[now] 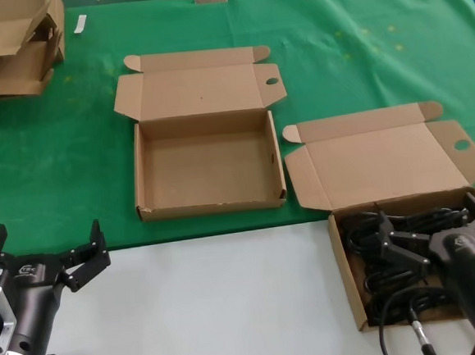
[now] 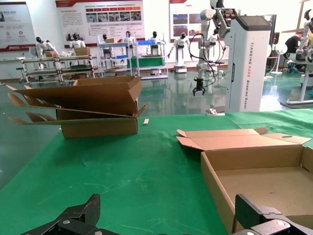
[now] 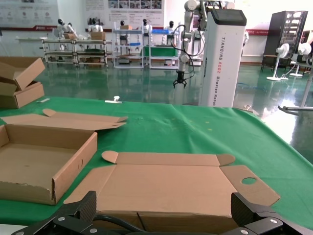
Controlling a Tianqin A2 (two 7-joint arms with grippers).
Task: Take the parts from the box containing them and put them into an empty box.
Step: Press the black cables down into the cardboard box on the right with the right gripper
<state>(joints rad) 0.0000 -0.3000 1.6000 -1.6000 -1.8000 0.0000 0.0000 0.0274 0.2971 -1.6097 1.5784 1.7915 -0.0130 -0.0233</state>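
On the table: green cloth (image 1: 359,44) behind, plain white surface (image 1: 223,302) in front.
Empty box (image 1: 206,163): shallow squarish tray of matte brown cardboard, lid folded back flat, round hole in one rounded tab.
Box with parts (image 1: 358,291): same cardboard, at the right front edge, lid open.
Parts (image 1: 375,278): thin glossy black cables, looped in bundles inside this tray.
Right gripper (image 1: 427,232): fingers spread wide, directly above the cables, grasping nothing.
Left gripper (image 1: 49,246): fingers spread, parked at the left front, holding nothing.
Cardboard stack (image 1: 9,43): far left corner.
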